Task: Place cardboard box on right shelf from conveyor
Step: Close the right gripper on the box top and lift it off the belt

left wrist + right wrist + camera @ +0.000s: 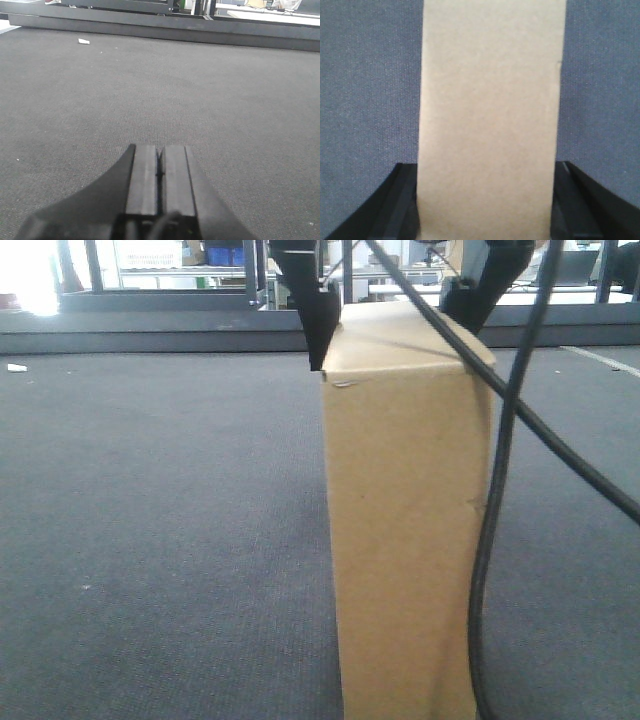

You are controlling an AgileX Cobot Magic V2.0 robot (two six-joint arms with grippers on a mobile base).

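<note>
The cardboard box is a tall, plain tan carton with a small dent on its right edge, upright over the dark grey conveyor. Its bottom runs out of frame. My right gripper is shut on its top, one black finger pressed against each side. In the right wrist view the box fills the gap of the right gripper from pad to pad, with the belt behind. My left gripper is shut on nothing, low over the belt. The right shelf is out of view.
Black cables hang across the front of the box on its right side. A raised dark frame edge bounds the belt at the back, with racks and blue bins beyond. A small white scrap lies on the belt near that edge.
</note>
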